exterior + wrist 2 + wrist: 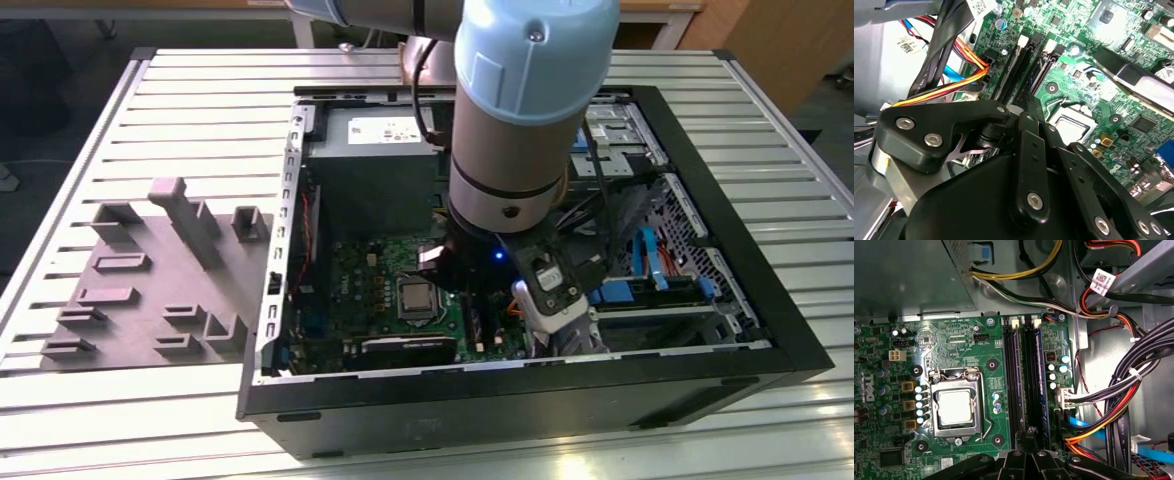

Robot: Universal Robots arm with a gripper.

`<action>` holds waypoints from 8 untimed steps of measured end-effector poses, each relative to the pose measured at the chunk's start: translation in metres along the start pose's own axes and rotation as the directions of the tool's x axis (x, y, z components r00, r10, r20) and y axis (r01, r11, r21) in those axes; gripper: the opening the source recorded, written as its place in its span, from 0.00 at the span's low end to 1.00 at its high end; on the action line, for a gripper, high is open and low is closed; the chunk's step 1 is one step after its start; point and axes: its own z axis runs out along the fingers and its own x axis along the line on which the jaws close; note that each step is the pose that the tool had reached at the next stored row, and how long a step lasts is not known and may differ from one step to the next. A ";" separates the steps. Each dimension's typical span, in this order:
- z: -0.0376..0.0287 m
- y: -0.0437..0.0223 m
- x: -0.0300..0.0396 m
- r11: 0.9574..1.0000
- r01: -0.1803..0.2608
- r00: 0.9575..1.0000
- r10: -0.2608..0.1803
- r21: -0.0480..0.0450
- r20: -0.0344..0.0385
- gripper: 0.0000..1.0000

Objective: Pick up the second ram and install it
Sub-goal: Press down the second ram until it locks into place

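The second ram (1029,375) stands edge-on as a thin dark strip in the memory slots beside the processor socket; in the second wrist view it (1041,70) runs away from my fingertips. My gripper (1030,432) is shut, its tips together over the near end of that strip. Whether they press on it I cannot tell. In the second wrist view the black gripper (1029,100) narrows to one tip at the slot's end. The exterior view has the gripper (541,335) low inside the open computer case (534,385), over the green motherboard.
The silver processor (955,407) sits in its socket beside the slots. Bundles of black, orange and blue cables (1114,405) crowd the other side. A pale grey moulded tray (147,290) lies at the exterior view's left. The power supply (374,150) fills the case's far left corner.
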 end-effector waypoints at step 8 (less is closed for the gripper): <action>0.0012 -0.0019 -0.0003 1.000 0.000 1.000 0.000 0.000 0.000 0.11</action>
